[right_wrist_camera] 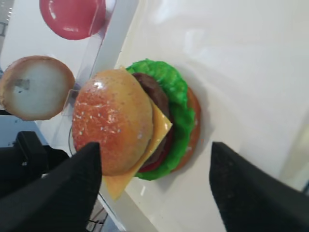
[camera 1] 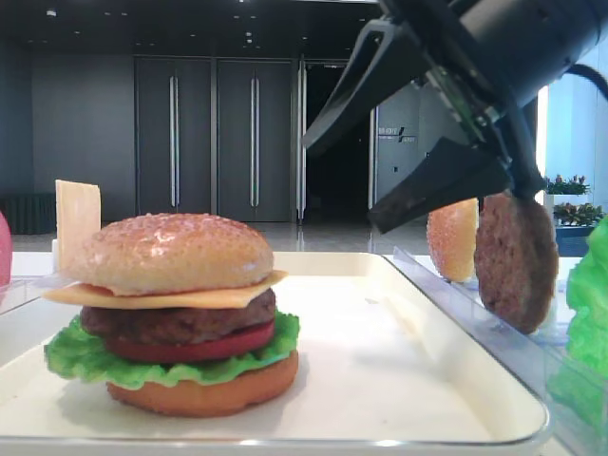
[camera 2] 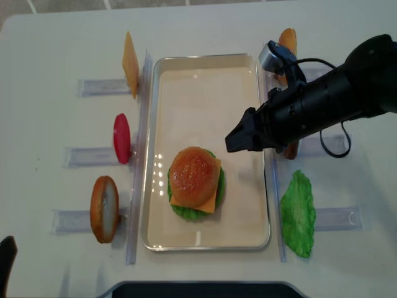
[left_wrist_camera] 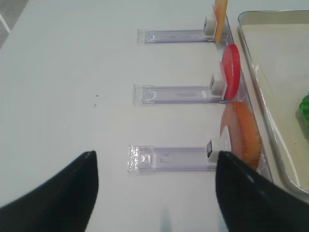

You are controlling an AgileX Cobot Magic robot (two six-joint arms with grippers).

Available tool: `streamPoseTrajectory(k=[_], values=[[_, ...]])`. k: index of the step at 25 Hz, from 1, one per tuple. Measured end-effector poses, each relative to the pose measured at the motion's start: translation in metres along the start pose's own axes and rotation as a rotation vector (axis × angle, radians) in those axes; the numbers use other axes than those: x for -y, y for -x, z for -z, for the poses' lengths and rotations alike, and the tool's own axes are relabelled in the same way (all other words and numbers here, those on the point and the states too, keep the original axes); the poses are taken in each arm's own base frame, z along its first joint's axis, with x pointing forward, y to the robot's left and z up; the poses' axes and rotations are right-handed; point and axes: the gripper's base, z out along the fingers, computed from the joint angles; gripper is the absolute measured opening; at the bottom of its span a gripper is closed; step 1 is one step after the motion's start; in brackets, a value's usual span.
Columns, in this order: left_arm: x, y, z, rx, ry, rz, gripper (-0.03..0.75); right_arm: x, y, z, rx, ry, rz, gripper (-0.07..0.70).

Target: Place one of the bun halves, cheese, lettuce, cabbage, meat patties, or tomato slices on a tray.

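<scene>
Right black two-finger gripper (camera 2: 239, 138) has jaws spread wide, nothing between them, hovering over the cream-white rectangular tray (camera 2: 205, 74). Seed-speckled golden domed bun top (camera 2: 194, 176) caps the stacked burger on the tray, at about 8 o'clock from the claw in the overhead view, apart from it. Right arm is nearer. Left gripper (left_wrist_camera: 154, 193) is also spread, empty, over the bare table.

Left wrist cam's looking down at three clear plastic racks (left_wrist_camera: 169, 158) on the white table (left_wrist_camera: 63, 72): cheese (left_wrist_camera: 220, 18) up top, tomato slice (left_wrist_camera: 231, 71) in the middle, a bun half (left_wrist_camera: 241, 133) nearest. Tray (left_wrist_camera: 270, 72) rim sits just right, with a bit of lettuce (left_wrist_camera: 304, 104) at the edge. The left gripper's (left_wrist_camera: 154, 188) dark fingers (left_wrist_camera: 72, 186) are spread wide at the bottom.
</scene>
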Motion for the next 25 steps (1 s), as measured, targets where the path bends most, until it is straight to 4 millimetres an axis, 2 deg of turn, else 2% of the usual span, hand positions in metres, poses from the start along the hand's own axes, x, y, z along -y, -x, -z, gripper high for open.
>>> streamPoseTrajectory(k=[7,12,16,21,25], values=[[0.0,0.0,0.0,0.0,0.0,0.0,0.578,-0.001,-0.002,0.058,0.032,-0.186,0.015,0.485],[0.0,0.0,0.0,0.0,0.0,0.0,0.578,0.013,-0.008,0.105,0.073,-0.392,0.011,0.485],[0.0,0.0,0.0,0.0,0.0,0.0,0.578,0.025,-0.015,0.135,0.098,-0.506,-0.038,0.485],[0.0,0.0,0.0,0.0,0.0,0.0,0.578,0.036,-0.031,0.163,0.048,-0.66,-0.134,0.485],[0.0,0.0,0.0,0.0,0.0,0.0,0.578,0.038,-0.044,0.177,-0.016,-0.797,-0.201,0.485]])
